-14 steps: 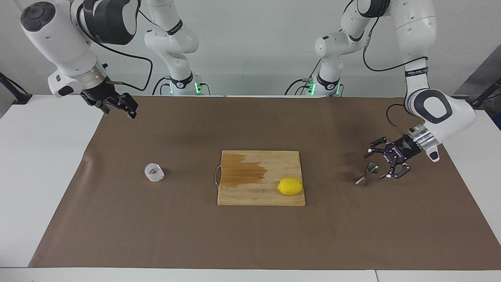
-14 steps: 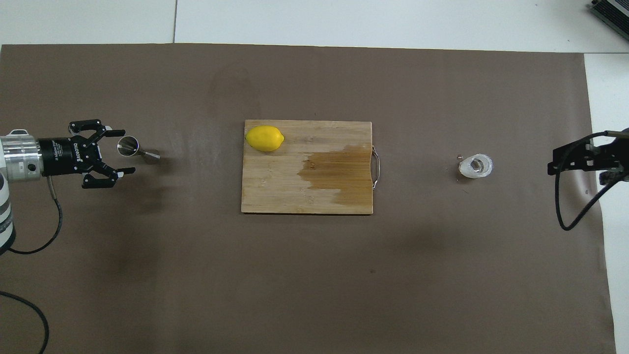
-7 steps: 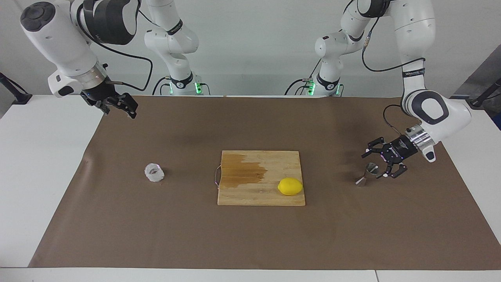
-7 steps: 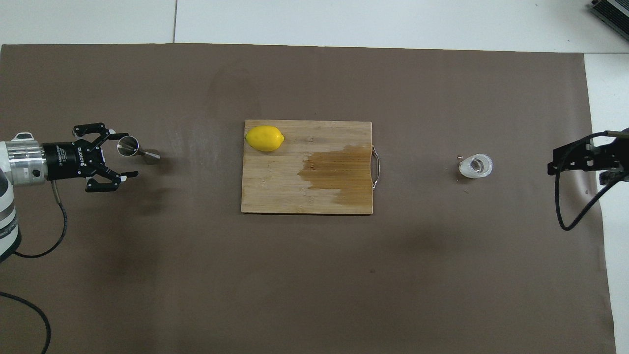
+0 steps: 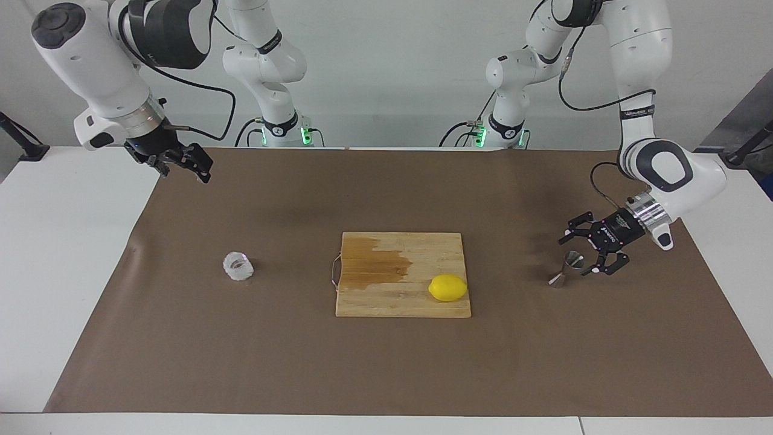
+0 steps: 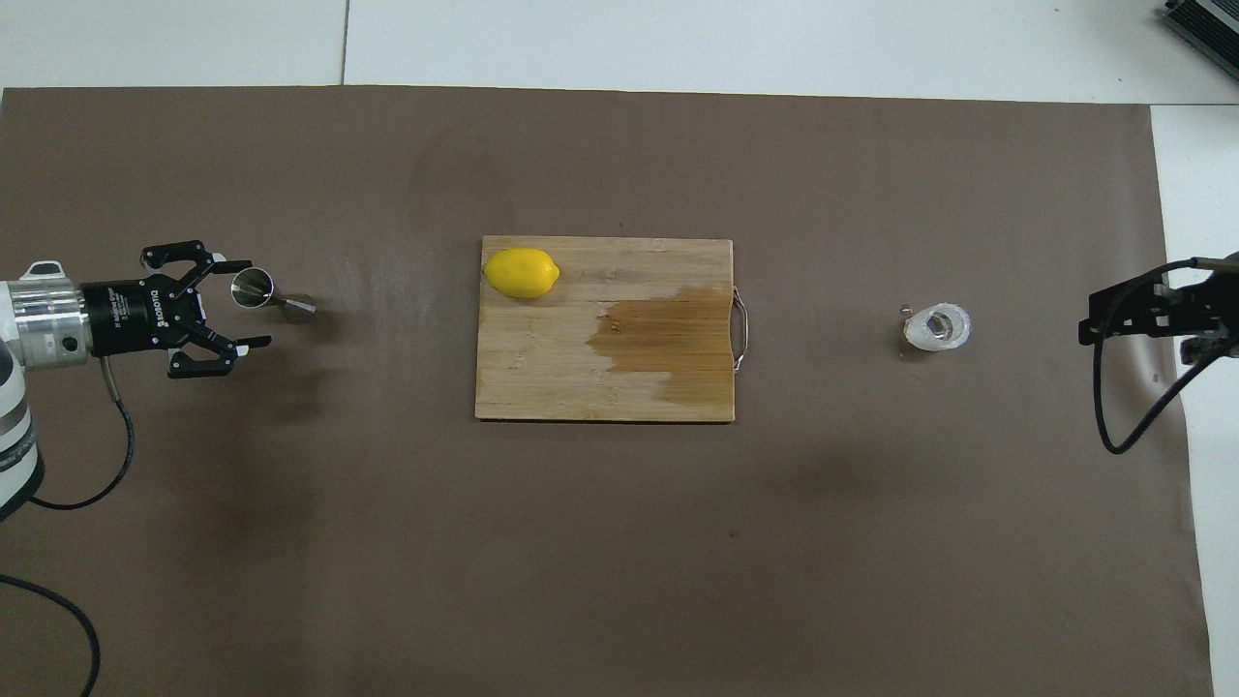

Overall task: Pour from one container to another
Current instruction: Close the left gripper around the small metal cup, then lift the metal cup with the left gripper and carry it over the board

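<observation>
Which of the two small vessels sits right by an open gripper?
The steel jigger, at the left gripper. The faceted glass cup stands alone, with the right gripper raised well away.

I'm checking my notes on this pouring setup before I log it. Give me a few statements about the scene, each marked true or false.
1. The lemon lies on the cutting board. True.
2. The left hand is shut on the steel jigger. False: it is open beside the jigger, which stands on the table.
3. The faceted glass cup stands on the board. False: it stands on the brown mat, toward the right arm's end.
4. The right hand is up in the air, holding nothing. True.
5. The board has a dark wet patch. True.
</observation>
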`<state>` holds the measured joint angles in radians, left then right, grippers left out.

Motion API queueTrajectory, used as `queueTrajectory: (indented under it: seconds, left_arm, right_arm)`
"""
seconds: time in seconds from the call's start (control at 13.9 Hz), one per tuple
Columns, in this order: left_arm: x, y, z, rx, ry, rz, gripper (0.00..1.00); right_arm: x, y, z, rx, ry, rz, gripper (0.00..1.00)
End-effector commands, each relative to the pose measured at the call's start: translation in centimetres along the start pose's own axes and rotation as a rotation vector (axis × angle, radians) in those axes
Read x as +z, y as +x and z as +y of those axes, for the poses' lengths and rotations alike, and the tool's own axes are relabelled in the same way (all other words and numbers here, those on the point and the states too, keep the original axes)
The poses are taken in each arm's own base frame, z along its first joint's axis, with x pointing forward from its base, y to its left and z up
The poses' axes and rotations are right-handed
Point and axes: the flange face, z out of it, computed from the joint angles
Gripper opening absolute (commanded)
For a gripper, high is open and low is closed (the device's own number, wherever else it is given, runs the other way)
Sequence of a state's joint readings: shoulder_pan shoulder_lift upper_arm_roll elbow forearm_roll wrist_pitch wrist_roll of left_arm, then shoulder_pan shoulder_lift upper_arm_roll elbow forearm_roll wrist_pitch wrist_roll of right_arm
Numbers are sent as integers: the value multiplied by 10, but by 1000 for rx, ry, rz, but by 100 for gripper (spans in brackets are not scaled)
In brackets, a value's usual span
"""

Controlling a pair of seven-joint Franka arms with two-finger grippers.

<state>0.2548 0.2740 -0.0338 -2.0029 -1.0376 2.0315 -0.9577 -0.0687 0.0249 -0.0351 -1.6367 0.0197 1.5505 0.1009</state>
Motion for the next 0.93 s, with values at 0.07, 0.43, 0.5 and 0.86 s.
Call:
queueTrajectory:
  seconds: [0.07,0.43,0.5,0.86]
  left_arm:
    - [-3,-1,-9,7,-20,-11,100]
    - [-2,-2,-8,3,-28,-17,95]
    - [-2,-2,-8,2,-29,-19,93]
    - [-2,-2,-6,-6,-47,-18,64]
  right_arm:
    - [0,-2,1,18,18,3,100]
    - [0,-2,0,16,18,3,100]
    - [0,-2,0,16,18,3,100]
    - [0,-2,0,16,18,3,100]
